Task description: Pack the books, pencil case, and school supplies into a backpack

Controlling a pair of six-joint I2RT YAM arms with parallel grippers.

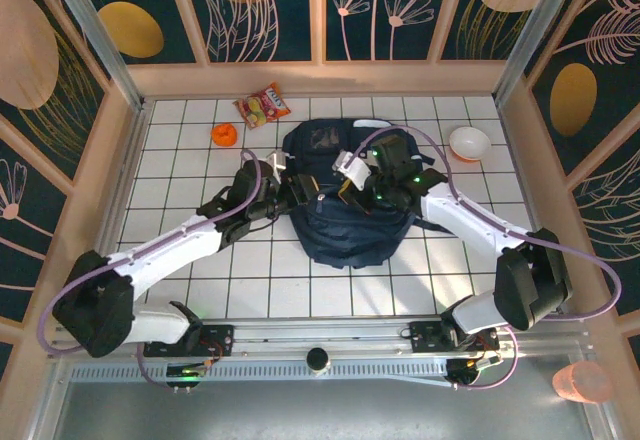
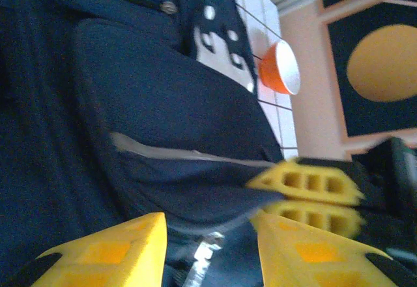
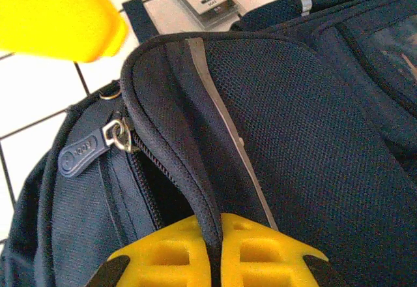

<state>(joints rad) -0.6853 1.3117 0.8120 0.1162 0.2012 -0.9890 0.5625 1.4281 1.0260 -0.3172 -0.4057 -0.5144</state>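
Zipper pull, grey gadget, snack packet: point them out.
zipper pull (image 3: pixel 81 151), right wrist view, its navy tab.
grey gadget (image 3: pixel 203 0), right wrist view, its labelled face.
snack packet (image 1: pixel 263 106), top external view, its middle.

Both arms reach from their bases at the near edge toward the middle of the desk. The left arm (image 1: pixel 170 250) stretches low, angling far and right. The right arm (image 1: pixel 470 225) bends at the elbow and angles far and left. The two hands meet almost tip to tip. The left hand (image 2: pixel 210 238) has its yellow fingers (image 2: pixel 111 254) parted. The right hand (image 3: pixel 215 231) is pinched tight on a fold of the backpack (image 3: pixel 293 104), its fingertips pressed together on the fabric.
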